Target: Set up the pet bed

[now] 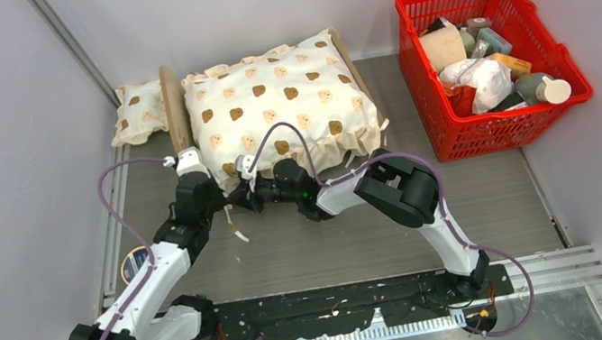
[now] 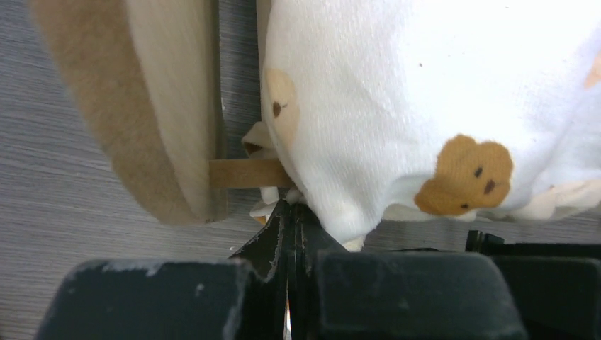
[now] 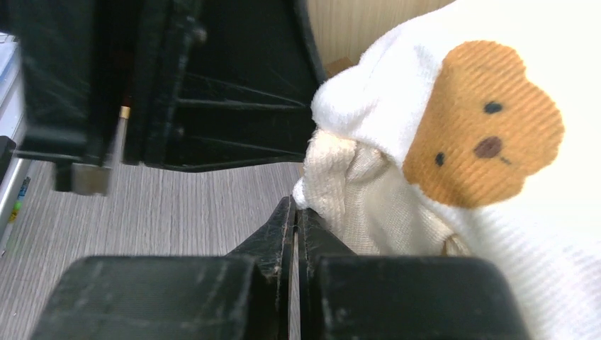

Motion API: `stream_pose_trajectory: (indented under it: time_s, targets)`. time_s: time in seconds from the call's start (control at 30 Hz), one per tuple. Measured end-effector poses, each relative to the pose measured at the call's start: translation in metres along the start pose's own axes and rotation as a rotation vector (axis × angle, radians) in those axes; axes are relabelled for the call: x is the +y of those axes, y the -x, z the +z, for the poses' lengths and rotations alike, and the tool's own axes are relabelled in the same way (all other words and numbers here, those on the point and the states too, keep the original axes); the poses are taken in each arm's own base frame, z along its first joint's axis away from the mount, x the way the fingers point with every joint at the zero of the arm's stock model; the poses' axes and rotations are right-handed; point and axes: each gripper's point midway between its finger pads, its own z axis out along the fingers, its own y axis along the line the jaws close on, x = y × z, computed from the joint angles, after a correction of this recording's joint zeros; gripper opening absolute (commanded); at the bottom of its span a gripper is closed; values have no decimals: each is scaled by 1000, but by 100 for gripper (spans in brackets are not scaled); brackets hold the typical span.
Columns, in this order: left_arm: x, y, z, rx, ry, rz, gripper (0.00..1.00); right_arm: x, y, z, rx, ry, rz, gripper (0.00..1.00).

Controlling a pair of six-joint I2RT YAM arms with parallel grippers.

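From above, the pet bed (image 1: 174, 108) sits at the far middle of the table (image 1: 380, 230), and the bear cushion (image 1: 278, 105) lies on top of it. The left gripper (image 1: 199, 170) and the right gripper (image 1: 239, 178) both sit at the cushion's near left corner, very close together. They could bump each other.

In the left wrist view, the left gripper (image 2: 293, 223) is pressed together. Its tip touches the frill under the cushion (image 2: 425, 85), just beside the wooden headboard (image 2: 170, 106). I cannot tell if any cloth is caught. If some is, a hard pull could drag the cushion crooked or slide the light bed.

In the right wrist view, the right gripper (image 3: 294, 227) is pressed together too, right at the frill of the cushion (image 3: 496, 234) (the frill looks thin and floppy). It could slip out or bunch up.
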Motion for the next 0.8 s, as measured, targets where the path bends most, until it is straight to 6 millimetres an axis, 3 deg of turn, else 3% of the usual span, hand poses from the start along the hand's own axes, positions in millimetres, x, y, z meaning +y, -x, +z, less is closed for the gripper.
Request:
stream_pose_trajectory:
  time_s: [0.3, 0.57, 0.8]
  targets:
    - [-3, 7, -30, -101, -86, -63, 0, 3, 1, 0, -6, 24, -2, 5]
    - [-7, -3, -35, -70, -126, -66, 0, -4, 3, -1, 4, 34, 4, 5]
    - [-12, -8, -38, -45, -160, -64, 0, -14, 20, 9, 3, 25, 3, 5]
